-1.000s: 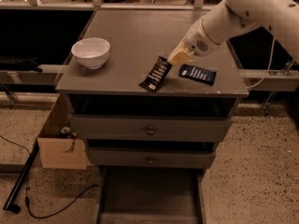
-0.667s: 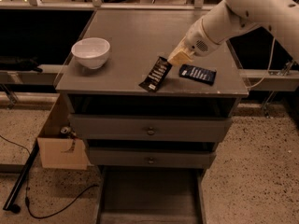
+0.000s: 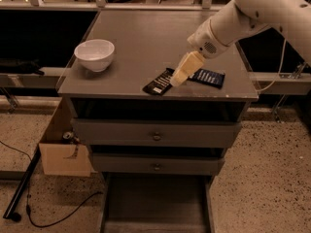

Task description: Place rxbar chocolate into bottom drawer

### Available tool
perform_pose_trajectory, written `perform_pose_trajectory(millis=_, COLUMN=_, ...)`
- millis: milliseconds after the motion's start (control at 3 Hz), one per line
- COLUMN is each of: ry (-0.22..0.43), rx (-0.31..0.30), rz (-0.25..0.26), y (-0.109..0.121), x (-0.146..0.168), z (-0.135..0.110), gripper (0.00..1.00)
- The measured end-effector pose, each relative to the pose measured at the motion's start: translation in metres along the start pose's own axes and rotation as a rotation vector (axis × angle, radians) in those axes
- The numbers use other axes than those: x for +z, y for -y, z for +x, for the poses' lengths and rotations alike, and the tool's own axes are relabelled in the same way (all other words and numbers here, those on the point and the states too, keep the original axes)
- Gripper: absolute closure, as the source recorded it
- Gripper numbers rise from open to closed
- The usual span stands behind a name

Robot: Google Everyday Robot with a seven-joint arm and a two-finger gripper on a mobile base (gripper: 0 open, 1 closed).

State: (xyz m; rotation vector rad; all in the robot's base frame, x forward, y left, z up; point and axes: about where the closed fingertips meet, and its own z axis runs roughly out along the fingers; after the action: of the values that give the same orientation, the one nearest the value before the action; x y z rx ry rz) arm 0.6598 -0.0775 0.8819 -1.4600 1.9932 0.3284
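Rxbar chocolate (image 3: 158, 83) lies flat on the grey bench (image 3: 141, 38), close to the bench's front edge and a little right of its middle. Its dark wrapper is turned at a slant, so one end points toward the front edge and the other toward the back right. The gripper (image 3: 176, 81) is angled down over the bench from the right, its pale tan tip right at the back right end of the rxbar chocolate; it is open, not closed on the bar. The white arm (image 3: 243, 18) behind it reaches in over the bench's right side. A dark blue bar (image 3: 208, 77) lies flat nearer the bench's right edge, just beside the gripper. A white bowl (image 3: 95, 54) stands upright near the bench's left edge, well apart from both bars. In the front of the bench are two closed grey drawers, an upper drawer (image 3: 156, 136) and a middle drawer (image 3: 156, 167), each with a round knob. Under them, at the foot of the bench, the bottom drawer (image 3: 155, 203) is pulled out at floor level, showing its shallow dark inside. A cardboard box (image 3: 65, 157) sits on the floor against the bench's left side, and a black cable (image 3: 58, 212) trails over the floor in front of the box.
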Motion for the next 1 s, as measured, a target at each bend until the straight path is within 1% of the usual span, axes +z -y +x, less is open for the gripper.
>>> perform_pose_trajectory(millis=333, ry=-0.004, rx=-0.012, rz=-0.001, y=0.0004, x=0.0010, z=-0.0013, gripper=0.00)
perform_pose_trajectory(millis=667, ry=-0.014, rx=-0.043, rz=-0.004, y=0.0015, x=0.0036, z=-0.0044, gripper=0.00)
perform_pose_trajectory(millis=1000, ry=-0.026, rx=-0.141, rz=-0.040, y=0.0052, x=0.0105, z=-0.0053, gripper=0.00)
